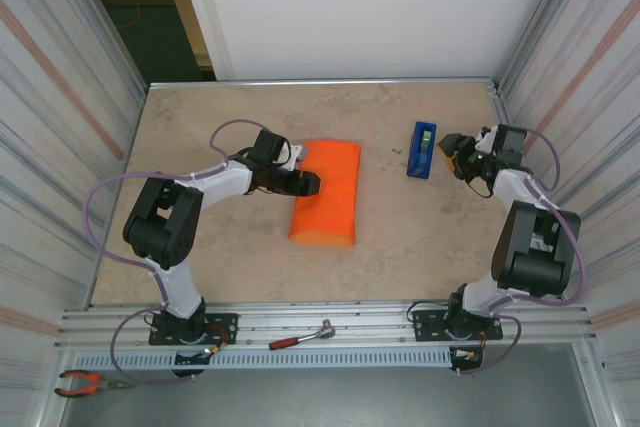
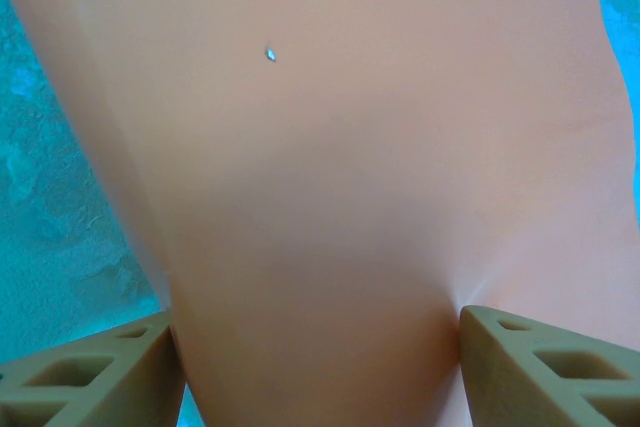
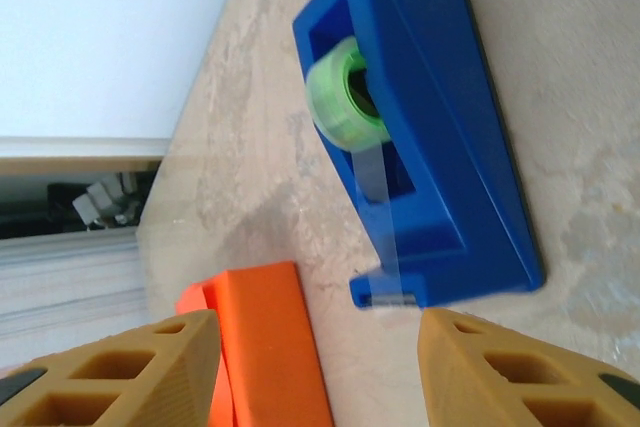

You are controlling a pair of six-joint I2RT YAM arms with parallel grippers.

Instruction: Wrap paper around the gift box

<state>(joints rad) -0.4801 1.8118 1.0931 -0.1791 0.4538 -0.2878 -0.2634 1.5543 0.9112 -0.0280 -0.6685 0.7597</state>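
The orange paper [image 1: 327,192] lies folded into a long rounded bundle at the middle of the table. The gift box is hidden, presumably inside the fold. My left gripper [image 1: 303,182] reaches in from the left onto the bundle's left edge. In the left wrist view the paper [image 2: 330,147] runs between both fingers, touches each, and is creased at the right finger [image 2: 540,367]. My right gripper [image 1: 450,155] hovers just right of the tape dispenser. In its wrist view the right gripper [image 3: 320,332] stands open with nothing between its fingers, and the paper [image 3: 265,347] shows beyond.
A blue tape dispenser [image 1: 422,150] with a green roll [image 3: 345,97] stands right of the bundle, with a clear strip of tape running down to its cutter. Corrugated walls close in the left and right sides. A red-handled tool [image 1: 300,337] and pliers [image 1: 85,382] lie by the front rail.
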